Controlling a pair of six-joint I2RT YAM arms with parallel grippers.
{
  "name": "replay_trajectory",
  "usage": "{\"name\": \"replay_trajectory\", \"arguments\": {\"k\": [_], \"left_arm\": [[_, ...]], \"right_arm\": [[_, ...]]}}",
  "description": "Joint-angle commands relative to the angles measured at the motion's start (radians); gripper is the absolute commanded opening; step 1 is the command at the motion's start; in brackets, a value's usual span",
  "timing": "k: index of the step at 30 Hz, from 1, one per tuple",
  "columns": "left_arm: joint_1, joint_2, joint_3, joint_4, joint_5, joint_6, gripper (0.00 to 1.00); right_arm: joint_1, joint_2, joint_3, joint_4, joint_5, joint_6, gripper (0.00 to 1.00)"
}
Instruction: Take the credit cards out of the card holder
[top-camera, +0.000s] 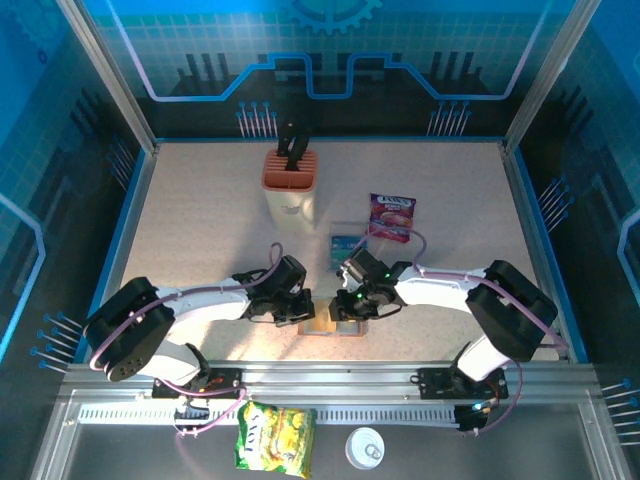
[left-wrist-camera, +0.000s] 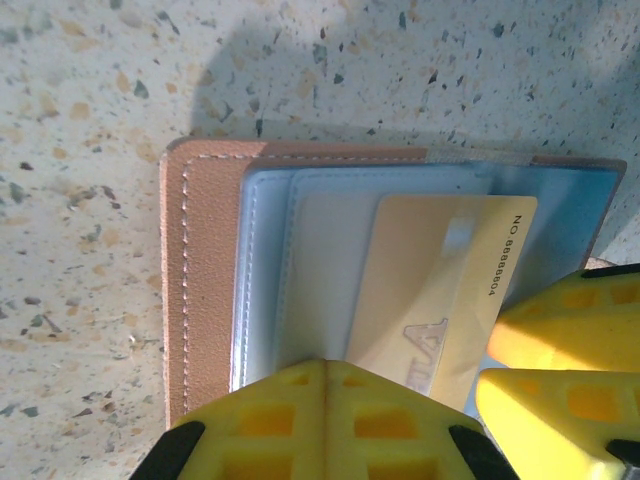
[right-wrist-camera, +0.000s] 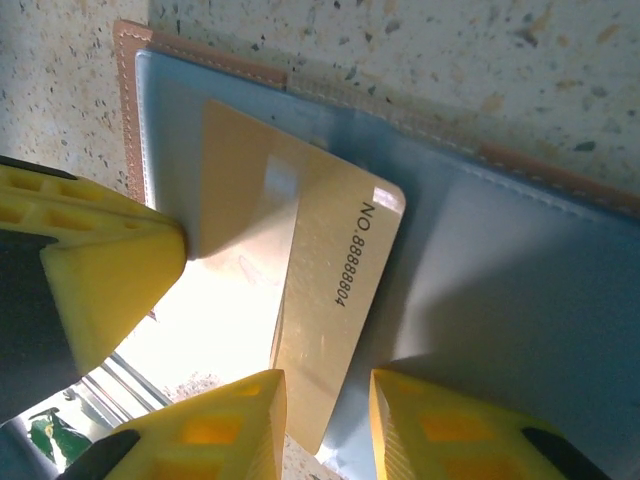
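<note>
The speckled beige stone-look table (top-camera: 200, 240) carries an orange-topped beige knife block (top-camera: 290, 185) at the back and a purple snack packet (top-camera: 392, 217) right of centre. Near the front edge, between the two arms, the flat brown leather-like card holder (left-wrist-camera: 205, 290) lies open with its grey-blue pockets facing up. The left gripper (left-wrist-camera: 325, 368) has its yellow fingers pressed together, tips at the holder's edge. The right gripper (right-wrist-camera: 328, 420) stands partly open astride a corner of the gold plastic credit card (right-wrist-camera: 300, 230), which lies tilted across a pocket.
</note>
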Motion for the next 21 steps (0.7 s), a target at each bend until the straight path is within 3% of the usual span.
{"name": "replay_trajectory", "arguments": {"k": [1, 12, 21], "left_arm": [[-0.005, -0.010, 0.003, -0.050, -0.004, 0.007, 0.04], [-0.005, -0.008, -0.002, -0.046, 0.002, 0.004, 0.02], [-0.005, -0.021, 0.001, -0.063, -0.006, 0.002, 0.02]], "right_arm": [[-0.010, 0.007, -0.021, 0.059, -0.041, 0.030, 0.28], [-0.028, -0.002, -0.083, 0.233, -0.123, 0.097, 0.25], [-0.041, -0.008, -0.118, 0.298, -0.142, 0.122, 0.14]]}}
